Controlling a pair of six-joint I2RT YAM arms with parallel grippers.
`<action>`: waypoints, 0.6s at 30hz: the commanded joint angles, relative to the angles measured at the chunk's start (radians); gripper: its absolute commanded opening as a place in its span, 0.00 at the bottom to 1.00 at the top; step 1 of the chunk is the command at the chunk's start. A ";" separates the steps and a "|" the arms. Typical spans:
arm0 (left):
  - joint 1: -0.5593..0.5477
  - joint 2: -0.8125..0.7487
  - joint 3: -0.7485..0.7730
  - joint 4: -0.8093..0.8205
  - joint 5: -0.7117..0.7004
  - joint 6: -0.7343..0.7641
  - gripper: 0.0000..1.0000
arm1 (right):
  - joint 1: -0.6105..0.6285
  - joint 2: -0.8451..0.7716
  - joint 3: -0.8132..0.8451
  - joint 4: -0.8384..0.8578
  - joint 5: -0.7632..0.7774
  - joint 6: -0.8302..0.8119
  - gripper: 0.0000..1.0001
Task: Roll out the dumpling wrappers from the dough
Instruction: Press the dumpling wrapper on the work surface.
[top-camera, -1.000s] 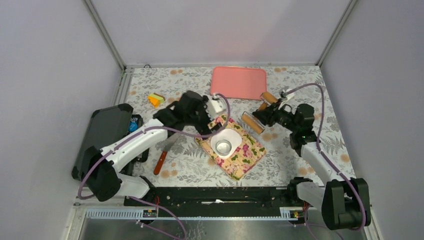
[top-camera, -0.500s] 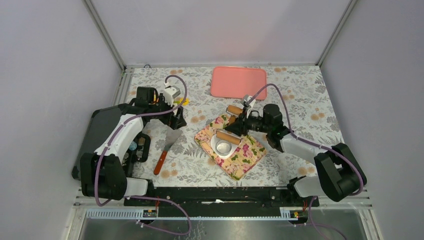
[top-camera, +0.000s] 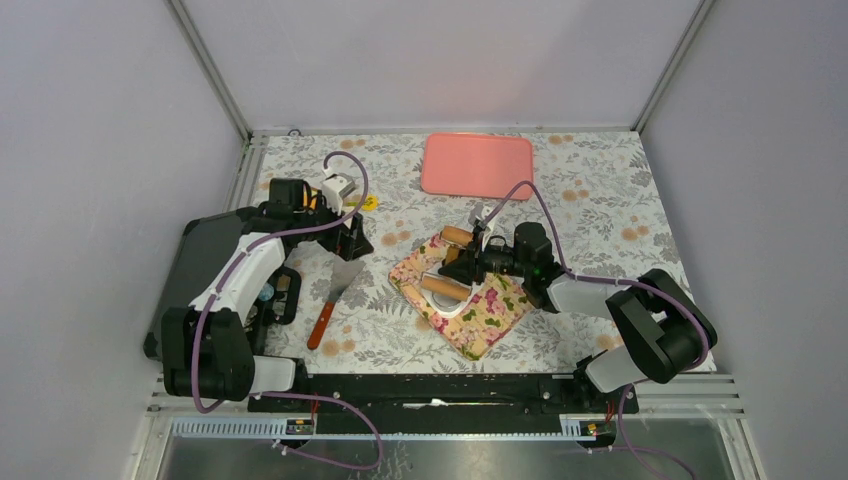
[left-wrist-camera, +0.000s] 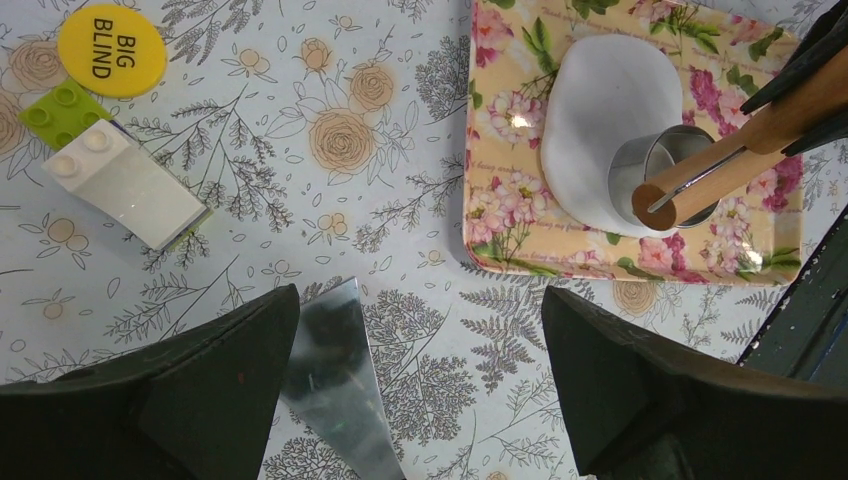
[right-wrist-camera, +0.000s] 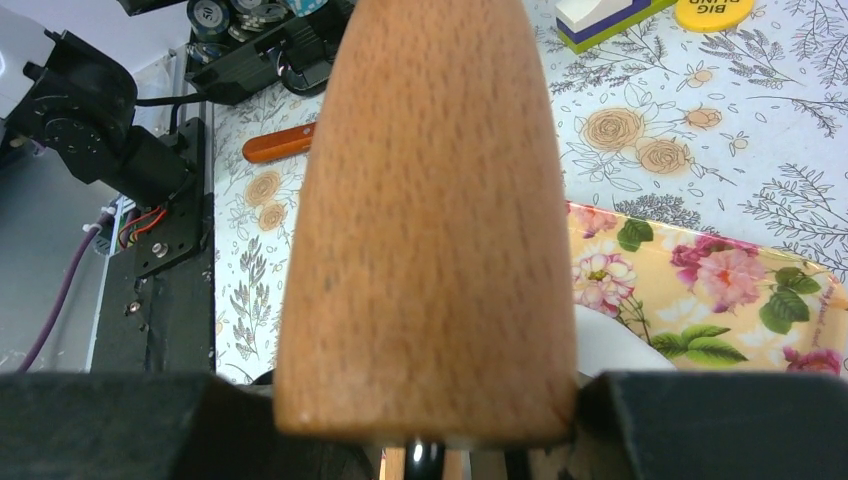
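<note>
Since a second earlier, the right arm had swung in from the 2 o'clock side and brought the rolling pin (right-wrist-camera: 425, 200) over the floral tray (top-camera: 497, 312), while the left arm had pulled away from that tray toward 9 o'clock.

On the flower-patterned desk (top-camera: 610, 200), a black case (top-camera: 212, 258) lay at the 9 o'clock edge and a pink tray (top-camera: 477, 165) at 12 o'clock. The floral tray sat near the centre, turned at an angle. The dough (left-wrist-camera: 600, 120) lay on it as a smooth white sheet, with a shiny ring cutter (left-wrist-camera: 662, 160) standing on the sheet's edge. The right fingers (right-wrist-camera: 700, 430) were clamped on the rolling pin's wooden body, and one end of the pin hung right over the ring; whether they touched could not be told.

The left fingers (left-wrist-camera: 180, 400) were spread wide with nothing between them, hovering over the metal blade of a scraper (left-wrist-camera: 335, 375) at 9 o'clock of the floral tray. A white-and-green brick (left-wrist-camera: 120, 180) and a yellow "BIG BLIND" disc (left-wrist-camera: 110, 50) lay near 10 o'clock.
</note>
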 joint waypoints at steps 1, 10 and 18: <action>0.015 -0.036 -0.014 0.056 0.046 0.004 0.99 | 0.011 -0.027 0.003 0.056 -0.006 -0.035 0.00; 0.024 -0.053 -0.021 0.067 0.044 0.001 0.99 | 0.013 -0.010 -0.017 -0.007 0.021 -0.101 0.00; 0.030 -0.072 -0.025 0.076 0.043 -0.006 0.99 | 0.020 0.011 -0.036 -0.037 0.036 -0.145 0.00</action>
